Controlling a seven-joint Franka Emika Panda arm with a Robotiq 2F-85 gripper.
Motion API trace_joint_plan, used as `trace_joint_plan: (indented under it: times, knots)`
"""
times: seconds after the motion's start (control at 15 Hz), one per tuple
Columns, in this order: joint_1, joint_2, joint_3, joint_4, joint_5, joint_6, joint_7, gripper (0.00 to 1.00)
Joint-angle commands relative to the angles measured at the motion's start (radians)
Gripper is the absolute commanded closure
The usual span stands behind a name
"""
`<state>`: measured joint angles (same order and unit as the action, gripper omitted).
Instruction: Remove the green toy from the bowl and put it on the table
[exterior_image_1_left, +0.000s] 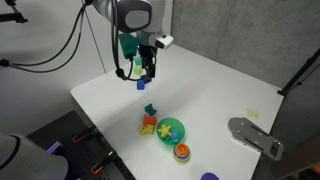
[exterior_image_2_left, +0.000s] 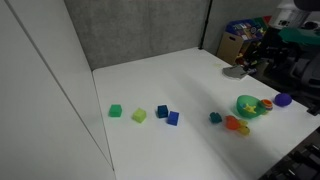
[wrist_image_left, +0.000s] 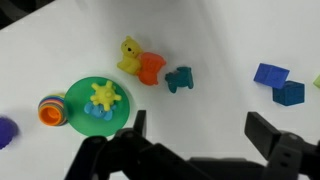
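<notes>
The green toy (wrist_image_left: 179, 78), a small dark teal blocky piece, lies on the white table (wrist_image_left: 220, 40), outside the bowl and to the right of it. It also shows in both exterior views (exterior_image_1_left: 150, 110) (exterior_image_2_left: 215, 118). The bright green bowl (wrist_image_left: 72, 100) (exterior_image_1_left: 178, 124) (exterior_image_2_left: 243, 100) holds a yellow star-shaped toy (wrist_image_left: 104, 96) and a small blue piece. My gripper (wrist_image_left: 200, 130) (exterior_image_1_left: 147, 72) is open and empty. It hangs well above the table, away from the bowl and the toy.
A yellow toy (wrist_image_left: 128, 55) and an orange toy (wrist_image_left: 151, 68) lie beside the bowl. An orange-and-red cup (wrist_image_left: 52, 110) and a purple piece (wrist_image_left: 8, 130) lie left of it. Two blue cubes (wrist_image_left: 270, 73) sit at the right. A grey flat object (exterior_image_1_left: 255, 135) lies near the table edge.
</notes>
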<state>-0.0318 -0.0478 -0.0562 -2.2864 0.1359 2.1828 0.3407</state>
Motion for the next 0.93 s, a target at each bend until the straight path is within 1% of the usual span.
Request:
trace_joint_plan:
  times: [0.0, 0.13, 0.33, 0.6, 0.67, 0.87]
  knots:
    - [-0.019, -0.14, 0.001, -0.058, -0.075, -0.077, -0.053, 0.0]
    - [-0.026, -0.218, 0.003, -0.099, -0.121, -0.08, -0.104, 0.0]
    - [-0.033, -0.325, 0.002, -0.159, -0.154, -0.066, -0.179, 0.0]
    - [-0.049, -0.425, -0.003, -0.219, -0.171, -0.056, -0.222, 0.0]
    - [-0.041, -0.362, 0.008, -0.169, -0.146, -0.07, -0.196, 0.0]
    - [-0.05, -0.408, 0.007, -0.203, -0.151, -0.069, -0.204, 0.0]
